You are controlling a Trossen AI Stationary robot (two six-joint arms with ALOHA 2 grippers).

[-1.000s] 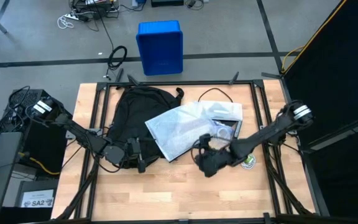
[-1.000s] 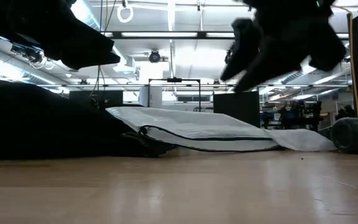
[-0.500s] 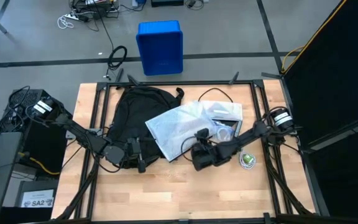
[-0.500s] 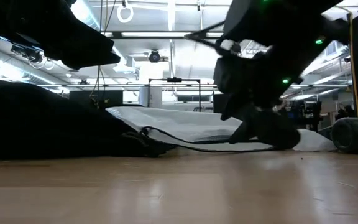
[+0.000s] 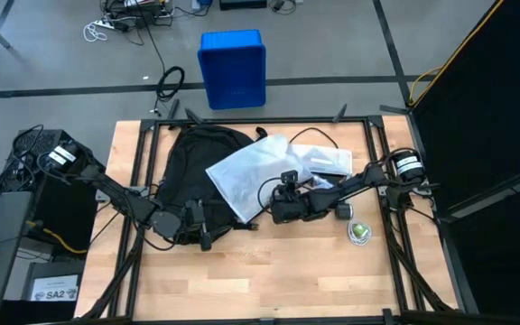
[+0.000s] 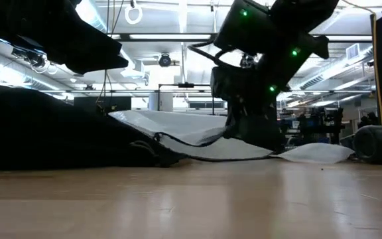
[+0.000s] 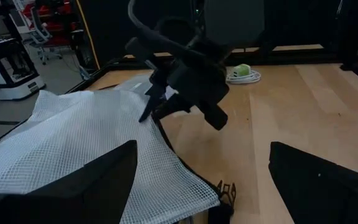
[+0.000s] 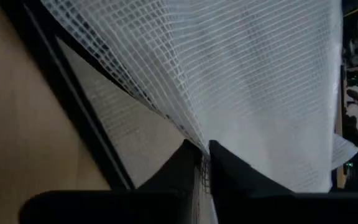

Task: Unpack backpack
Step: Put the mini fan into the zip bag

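Where overhead hides it, mesh bag between right jaws.

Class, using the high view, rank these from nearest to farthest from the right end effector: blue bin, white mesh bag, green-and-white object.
1. White mesh bag: pinched by the right end effector.
2. Green-and-white object: on the table's right side.
3. Blue bin: on the floor beyond the table.

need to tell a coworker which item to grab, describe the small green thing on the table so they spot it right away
Start at the black backpack on the table's left half, then cross past the white mesh bag beside it to the right side. Just beyond the right arm, alone on bare wood near the table's right edge, lies a small round green object on a coil of white cord, the only green item there.
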